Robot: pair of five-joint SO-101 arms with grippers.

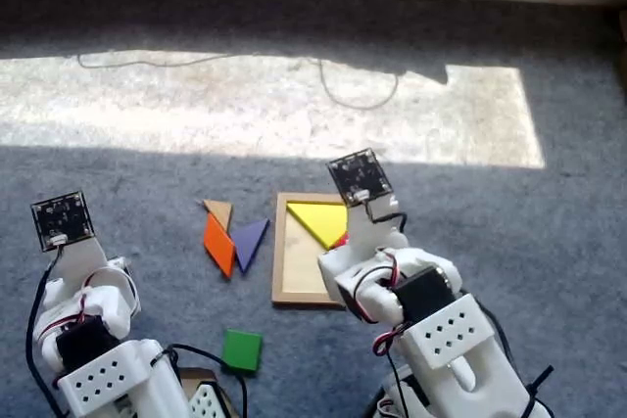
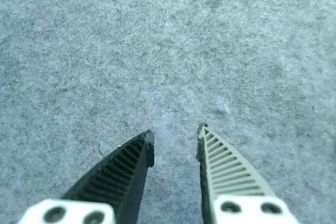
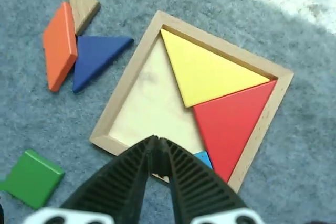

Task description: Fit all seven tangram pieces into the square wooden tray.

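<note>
**Lying half-filled: wooden tray**

Smooth yellow triangle and red triangle sit in the square tray on fuzzy carpet — orange slab just beside it. Right gripper pinched together, empty, over the rim (left gripper slightly parted, empty).

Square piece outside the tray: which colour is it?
The square piece is green; the right wrist view shows it best.

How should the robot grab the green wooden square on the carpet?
Probably from straight above, pinching two opposite straight sides of the green wooden square. It lies flat on the carpet, so only its thin edges offer a grip.
</note>
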